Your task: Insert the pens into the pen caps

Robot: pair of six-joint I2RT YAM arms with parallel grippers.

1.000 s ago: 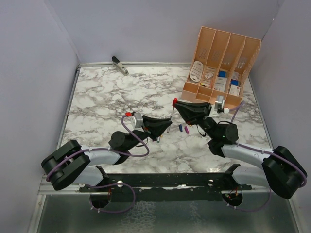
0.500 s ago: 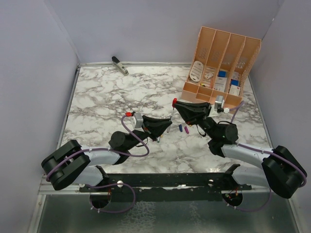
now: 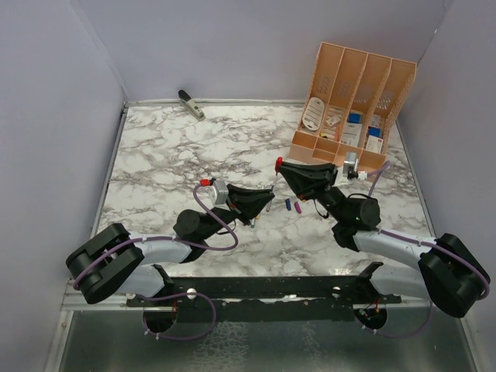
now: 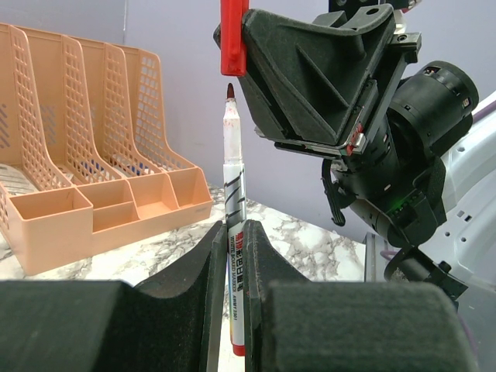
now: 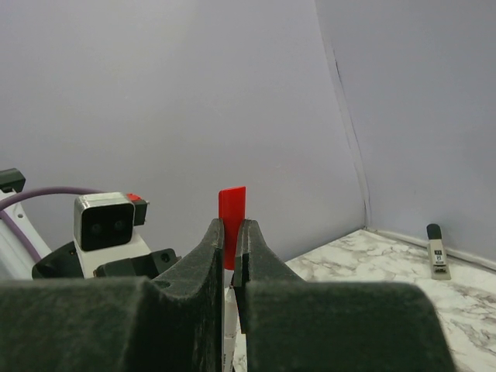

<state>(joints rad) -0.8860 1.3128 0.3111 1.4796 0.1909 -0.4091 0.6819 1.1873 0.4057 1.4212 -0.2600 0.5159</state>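
Lilac walls [image 3: 232, 46] close in a white-and-grey marble tabletop [image 3: 178, 147]. An orange organiser [image 3: 353, 101] with four upright slots and low front trays stands at its back right. Both arms reach in from the near edge and meet in front of the organiser, just left of its near-left corner.

The left gripper [image 4: 235, 240] is clenched on a white pen [image 4: 235, 194]. Its padded fingers pinch the printed barrel low down and hold it upright with the dark red tip on top. The right gripper [image 5: 230, 232] hangs above it, on the organiser's side, with its jaws pressed tight on a red cap [image 5: 231, 213]. The cap stands vertical between the pads, and half of it sticks out beyond them.

From the left wrist view, the pen tip sits directly under the cap's lower end. It is very close but apart, not inside.

A blue cap [image 3: 288, 204] and a magenta cap [image 3: 297, 208] lie side by side on the marble in front of the organiser, beside the right gripper. Far left of the organiser, by the back wall, lies a grey clip-like tool [image 3: 191, 104].
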